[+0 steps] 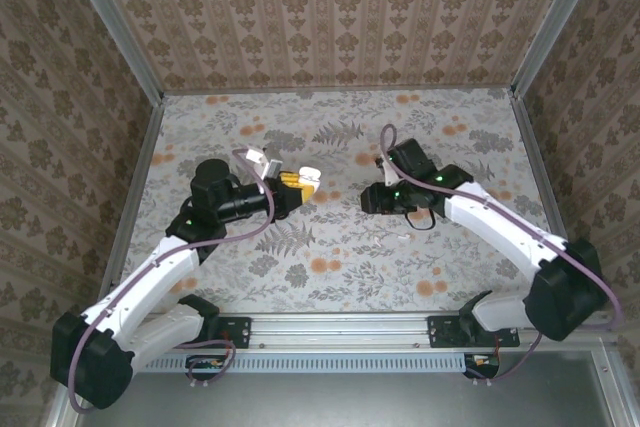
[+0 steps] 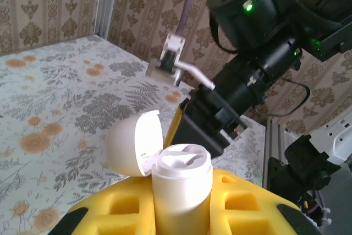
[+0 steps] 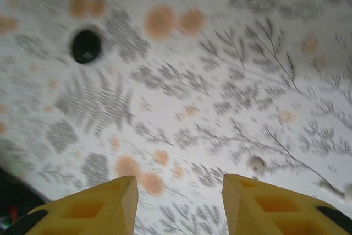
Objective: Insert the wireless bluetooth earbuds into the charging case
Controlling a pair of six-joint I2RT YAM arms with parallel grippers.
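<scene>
1. We see the L gripper (image 1: 297, 183) clamped on the white charging case (image 2: 181, 182), which stands upright betw. its jaws w/ the round lid flipped open.
2. R gripper (image 3: 179, 202) has jaws apart, nothing betw. them. A dark round spot lies well ahead of them. The tiny white earbuds are just beyond one jaw.
3. Floral-print tabletop (image 1: 330, 247); damask wallpaper walls (image 1: 330, 7).

smooth matt white plastic charging case (image 2: 181, 191)
</scene>
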